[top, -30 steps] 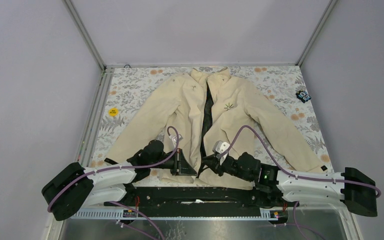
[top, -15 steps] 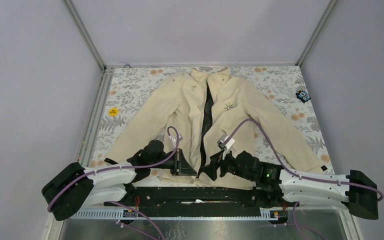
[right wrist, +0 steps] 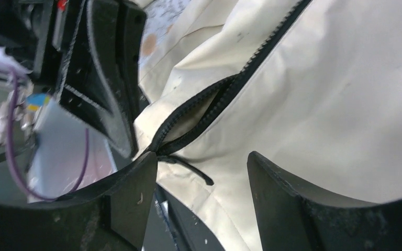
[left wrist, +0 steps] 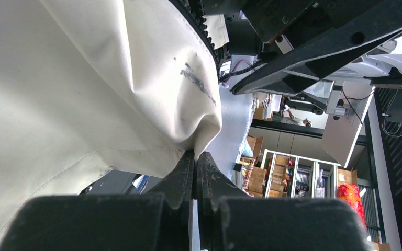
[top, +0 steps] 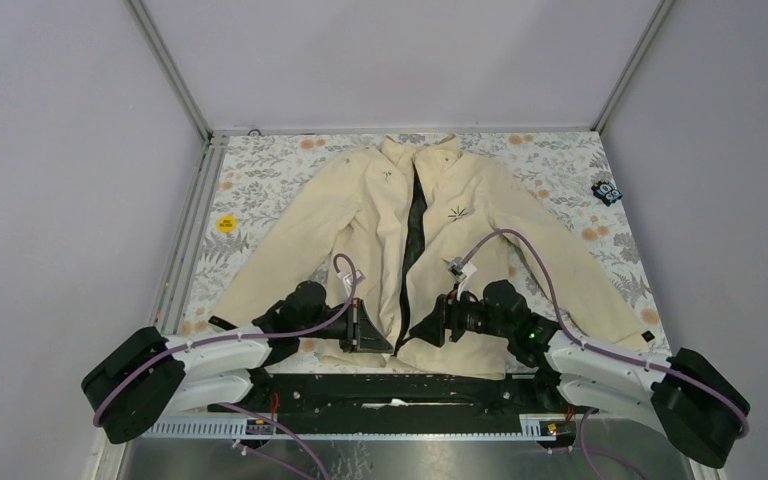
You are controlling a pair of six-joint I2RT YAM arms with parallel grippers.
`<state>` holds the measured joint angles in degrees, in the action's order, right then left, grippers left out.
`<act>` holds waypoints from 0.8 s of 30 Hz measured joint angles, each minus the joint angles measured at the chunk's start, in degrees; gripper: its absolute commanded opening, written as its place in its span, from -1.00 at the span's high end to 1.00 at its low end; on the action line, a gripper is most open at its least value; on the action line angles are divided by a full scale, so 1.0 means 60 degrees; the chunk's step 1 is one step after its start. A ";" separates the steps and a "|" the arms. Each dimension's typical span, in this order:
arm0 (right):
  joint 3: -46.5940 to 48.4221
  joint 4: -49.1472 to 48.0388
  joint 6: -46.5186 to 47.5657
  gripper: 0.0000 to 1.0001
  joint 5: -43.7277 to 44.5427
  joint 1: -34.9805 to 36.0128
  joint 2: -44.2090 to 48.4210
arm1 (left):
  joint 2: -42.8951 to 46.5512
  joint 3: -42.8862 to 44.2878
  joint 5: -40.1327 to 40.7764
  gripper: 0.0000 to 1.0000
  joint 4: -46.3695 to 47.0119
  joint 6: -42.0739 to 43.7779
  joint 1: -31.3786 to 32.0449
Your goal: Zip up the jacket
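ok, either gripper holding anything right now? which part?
Left gripper pinches the jacket at its bottom hem corner, beside the zipper. Right gripper is open, holding nothing.

jacket: cream (zipper: dark) | table cover: grey floral

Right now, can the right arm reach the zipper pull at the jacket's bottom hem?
Probably yes. The right gripper is open, and the zipper pull lies bare between its fingers, close to one of them. The left gripper is shut on the jacket hem beside it, not over the pull.
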<state>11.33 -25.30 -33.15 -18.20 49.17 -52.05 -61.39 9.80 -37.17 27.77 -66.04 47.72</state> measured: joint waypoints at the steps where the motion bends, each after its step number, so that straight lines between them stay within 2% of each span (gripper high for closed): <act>1: -0.0080 -0.0262 -0.0033 -0.32 -0.0386 -0.0142 -0.0153 | 0.0036 -0.0022 0.0000 1.00 -0.0004 0.0000 0.0000; 5: -0.0441 -0.1308 -0.0142 -0.22 -0.1745 -0.0652 -0.0656 | 0.0157 -0.0036 0.0000 1.00 -0.0036 -0.0004 0.0000; 11: -0.0630 -0.2076 -0.0215 -0.09 -0.2900 -0.0812 -0.0969 | 0.0175 -0.0036 0.0000 1.00 -0.0051 -0.0004 0.0000; 19: -0.0707 -0.2940 -0.0244 0.01 -0.3435 -0.0831 -0.1370 | 0.0175 -0.0036 0.0000 1.00 -0.0051 -0.0004 0.0000; 24: -0.0703 -0.3187 -0.0237 0.20 -0.3650 -0.0831 -0.1745 | 0.0186 -0.0036 0.0000 1.00 -0.0058 -0.0004 0.0000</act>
<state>7.11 -44.42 -34.57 -40.10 44.18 -62.52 -60.27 9.58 -37.17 27.42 -66.06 47.72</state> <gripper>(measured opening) 0.448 0.021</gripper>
